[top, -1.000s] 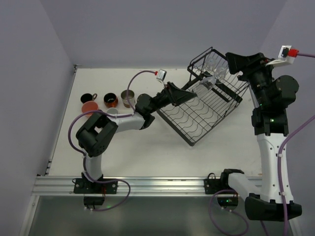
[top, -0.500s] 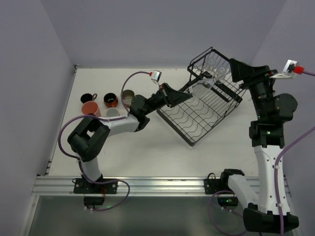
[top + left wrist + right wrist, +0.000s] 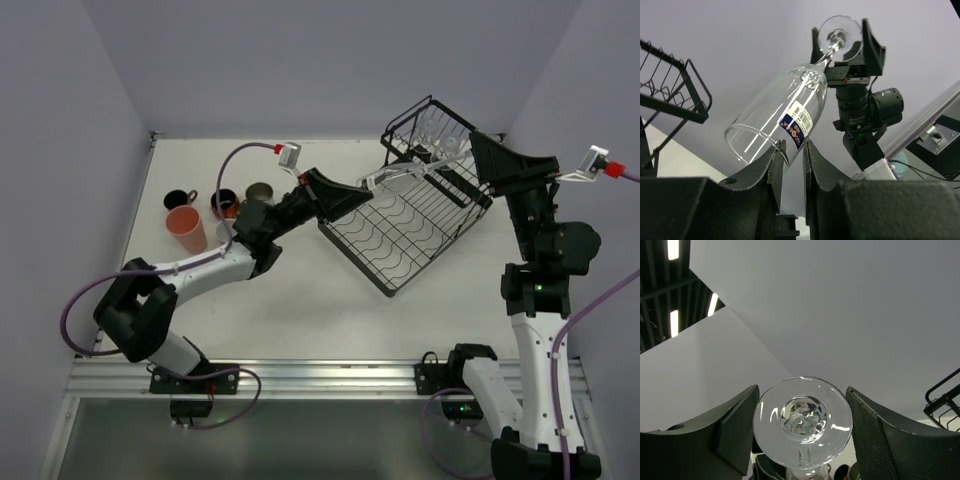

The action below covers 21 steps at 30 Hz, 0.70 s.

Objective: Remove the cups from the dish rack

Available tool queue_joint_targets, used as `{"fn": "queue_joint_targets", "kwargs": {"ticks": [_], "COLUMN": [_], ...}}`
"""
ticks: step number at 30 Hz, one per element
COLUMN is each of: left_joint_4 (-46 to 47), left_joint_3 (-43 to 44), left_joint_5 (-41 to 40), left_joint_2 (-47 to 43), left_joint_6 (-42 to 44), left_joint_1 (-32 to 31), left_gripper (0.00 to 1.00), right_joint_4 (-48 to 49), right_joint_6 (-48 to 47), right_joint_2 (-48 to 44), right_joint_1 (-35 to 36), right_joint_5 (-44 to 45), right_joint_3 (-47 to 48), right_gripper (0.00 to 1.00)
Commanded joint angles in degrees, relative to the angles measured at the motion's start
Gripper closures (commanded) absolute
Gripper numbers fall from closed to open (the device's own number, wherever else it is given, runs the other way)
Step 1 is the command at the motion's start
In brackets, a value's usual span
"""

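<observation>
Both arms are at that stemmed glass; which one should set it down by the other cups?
Left. The left fingers are closing on the stemmed glass by its rim, and the unloaded cups stand on that side. The right fingers hold its foot, far from them.

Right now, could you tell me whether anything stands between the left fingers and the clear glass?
Nothing visible does. The left fingers are closing on the rim of the clear glass, its wall not yet pinched between them, while the right fingers grip its foot at the other end.
</observation>
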Motion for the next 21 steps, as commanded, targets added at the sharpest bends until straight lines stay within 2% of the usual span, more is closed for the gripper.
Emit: {"fn": "queue_joint_targets", "kwargs": {"ticks": [1, 6, 9, 12, 17, 18, 19, 21], "left_joint_4": [16.99, 11.97, 10.73, 8.46, -2.86, -5.59, -11.36, -17.18], "left_joint_3": [1.13, -0.19, -0.45, 0.51, 3.31, 4.02, 4.81, 7.27], "left_joint_5": [-4.48, -5.89, -6.25, -6.34, -7.04, -7.21, -7.82, -8.62], "left_joint_2": [-9.48, -15.55, -17.58, -19.07, -23.02, -23.64, -24.52, -26.63], "left_joint_6": [3.21, 6.65, 7.71, 9.11, 14.29, 15.87, 19.19, 22.11], "left_joint_1": [-0.91, -0.91, -0.91, -0.91, -1.00, -1.09, -1.09, -1.00], "left_gripper": [1.00, 1.00, 1.00, 1.00, 1.00, 1.00, 1.00, 1.00], "right_joint_4": [-2.10, 2.04, 3.44, 4.41, 1.62, 1.26, 0.99, 0.11], "right_joint_6": [1.22, 5.28, 7.47, 8.54, 6.87, 6.17, 5.91, 4.68], "right_joint_2": [0.73, 0.38, 0.55, 0.64, -0.33, -0.33, -0.33, -0.33], "right_joint_1": [0.58, 0.76, 0.67, 0.76, 0.85, 0.85, 0.85, 0.85], "right_joint_5": [-12.49, -15.40, -17.15, -18.92, -18.48, -18.65, -18.74, -18.04], "right_joint_3": [-5.26, -8.52, -9.05, -9.05, -7.56, -7.38, -7.21, -7.03], "right_gripper": [0.40, 0.38, 0.27, 0.23, 0.12, 0.07, 0.04, 0.01]}}
